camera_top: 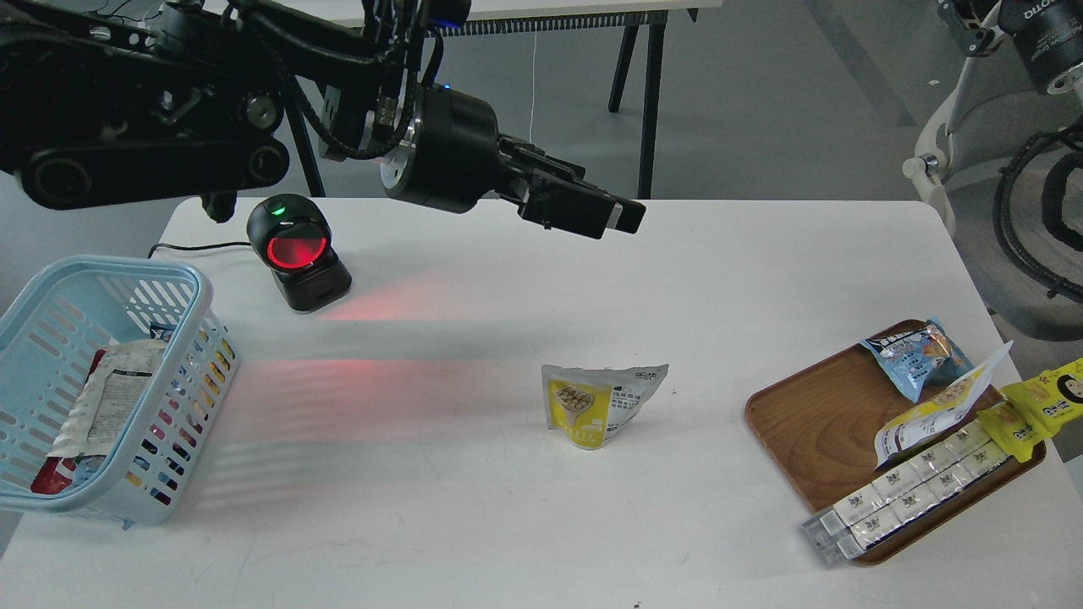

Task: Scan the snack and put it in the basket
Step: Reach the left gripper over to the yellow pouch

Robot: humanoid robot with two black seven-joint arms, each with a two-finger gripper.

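The snack, a small yellow foil pouch with pale nuts pictured and a white barcoded part, lies alone on the white table near its middle. The light blue slotted basket stands at the table's left edge with several packets inside. My left gripper hangs in the air well above and behind the snack, pointing right. It is dark and seen from the side, so I cannot tell its fingers apart, and it holds nothing I can see. My right gripper is out of view.
A black barcode scanner with a red glowing window stands at the back left and casts red light on the table. A brown wooden tray at the right holds a light-blue packet, a yellow pouch, a bright yellow wrapper and a white strip pack.
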